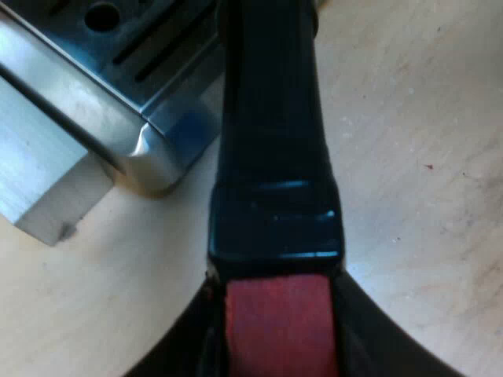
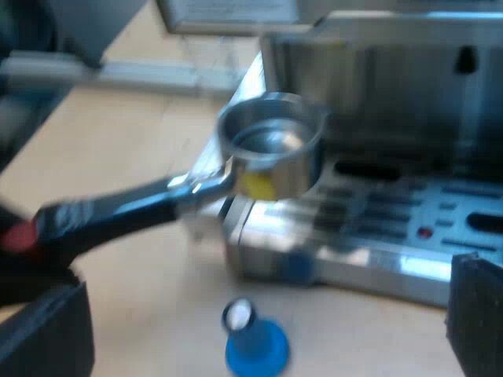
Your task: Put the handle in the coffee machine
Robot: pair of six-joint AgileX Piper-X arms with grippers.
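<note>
Right wrist view, metal holder [image 2: 271, 145], black red-tipped handle [image 1: 275, 157] clamped in left fingers [image 1: 361, 342], right fingers [image 2: 475, 314] spread, empty.

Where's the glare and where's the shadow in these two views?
Left wrist view: glare on the machine at its tray corner, a thin sheen across the handle of the holder, the table brightly lit. Right wrist view: glints on the holder's metal rim, the machine's recess dark.
</note>
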